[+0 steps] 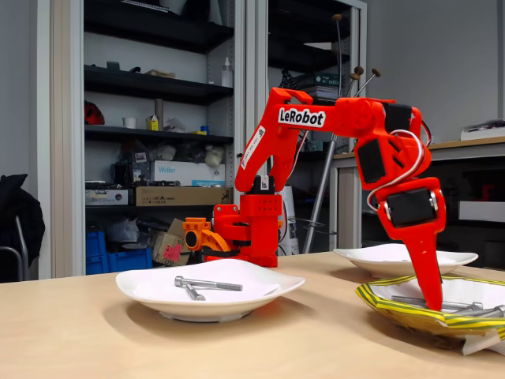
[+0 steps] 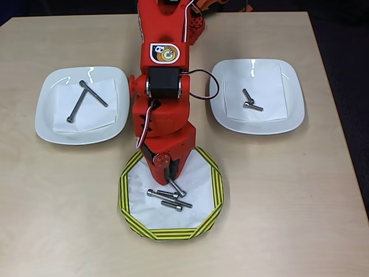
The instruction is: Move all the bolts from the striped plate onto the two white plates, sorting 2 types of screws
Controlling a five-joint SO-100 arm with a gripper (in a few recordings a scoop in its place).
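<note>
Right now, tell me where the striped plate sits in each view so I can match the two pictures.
Fixed view: the striped plate is at the lower right, in front of a white plate, partly cut off by the right edge.
Overhead view: the striped plate is at the bottom centre, below and between the two white plates.
Shared landmark: the red gripper reaches down into it in both views.

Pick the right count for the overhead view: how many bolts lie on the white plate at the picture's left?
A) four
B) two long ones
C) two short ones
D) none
B: two long bolts lie crossed on the left white plate, while the right white plate holds two short bolts.
</note>
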